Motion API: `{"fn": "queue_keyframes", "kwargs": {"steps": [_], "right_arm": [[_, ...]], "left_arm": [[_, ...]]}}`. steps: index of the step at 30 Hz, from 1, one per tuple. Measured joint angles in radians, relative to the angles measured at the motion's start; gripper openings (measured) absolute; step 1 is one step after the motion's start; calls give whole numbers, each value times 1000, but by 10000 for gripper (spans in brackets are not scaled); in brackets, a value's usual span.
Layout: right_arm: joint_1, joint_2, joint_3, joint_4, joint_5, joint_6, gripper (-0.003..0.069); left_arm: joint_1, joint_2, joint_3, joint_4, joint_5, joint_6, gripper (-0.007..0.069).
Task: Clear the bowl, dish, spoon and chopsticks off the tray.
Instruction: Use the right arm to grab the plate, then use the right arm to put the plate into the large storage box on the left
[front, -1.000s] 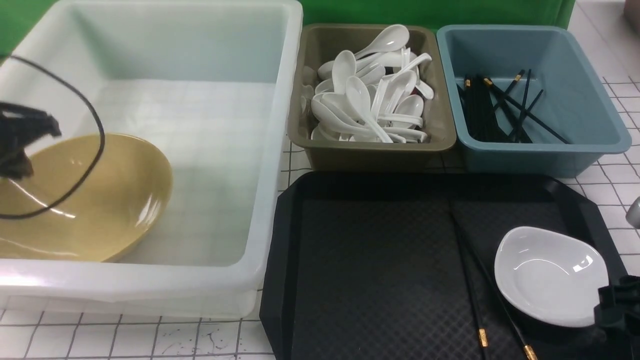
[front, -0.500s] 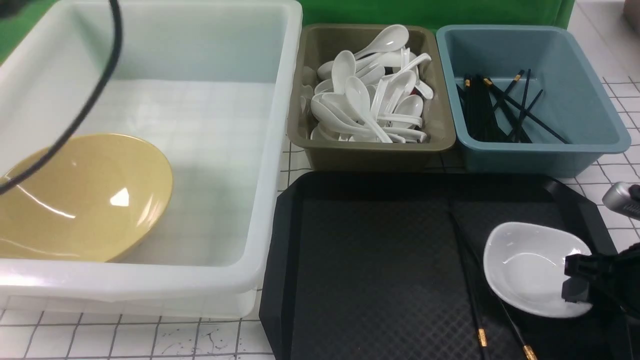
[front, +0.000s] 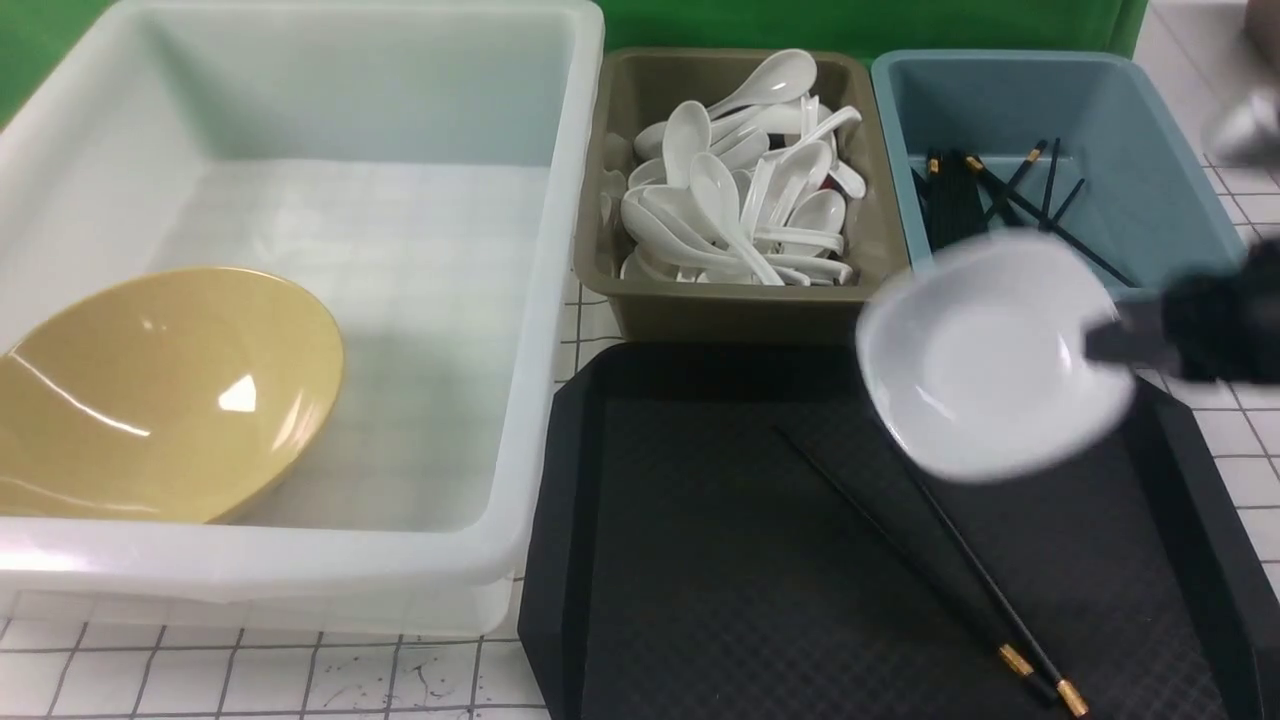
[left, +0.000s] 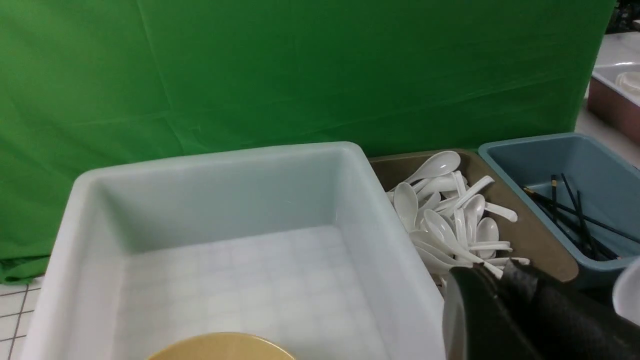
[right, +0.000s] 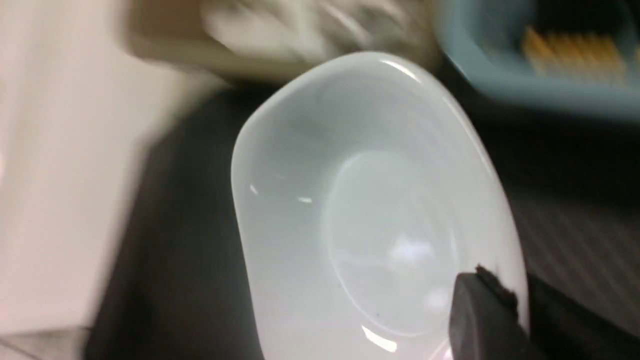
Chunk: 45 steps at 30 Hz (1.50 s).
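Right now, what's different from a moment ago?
The right gripper has closed on the white dish's rim and lifted it up and away. The chopsticks shifted, one swinging leftward. The left arm left the front view. The yellow bowl stayed put.

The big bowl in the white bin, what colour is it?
The bowl is mustard yellow; the front view shows it best.
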Motion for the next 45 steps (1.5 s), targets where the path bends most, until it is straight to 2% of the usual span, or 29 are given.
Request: {"fn": "queue_keyframes", "kwargs": {"steps": [4,6,8,12,15,19,23,28,33,35,42,45], "right_arm": [[249,131,-261,-10,-8,21,81],[323,206,-360,-46,-8,47,81],[469,360,-546,-200,3,166,81],[605,576,-826,-504,83,378,81],[666,745,-1072,-672,198,476,81],[708,910,-1307,-802,338,533,81],[719,1040,-1459,-867,447,578,81],[719,1084,-1483,-865,475,605,81],[720,1117,-1485,-748,501,624,103],[726,1124,-1487,-724,497,624,150],[735,1098,-1490,-702,551,598,397],[730,1012,-1445,-704,580,576,428]], "left_arm": [[0,-44,86,0,-18,-16,35],[0,-52,107,0,-19,-24,35],[0,-80,131,0,-6,-38,35],[0,-139,132,-3,6,-41,35],[0,-175,132,-9,41,-41,35],[0,-179,132,-11,110,-42,35],[0,-179,132,-11,172,-42,35],[0,-179,132,-11,190,-42,35],[0,-179,132,-11,190,-42,35],[0,-179,132,-11,190,-42,35],[0,-179,145,-8,189,-42,35],[0,-179,188,-6,187,-42,35]]}}
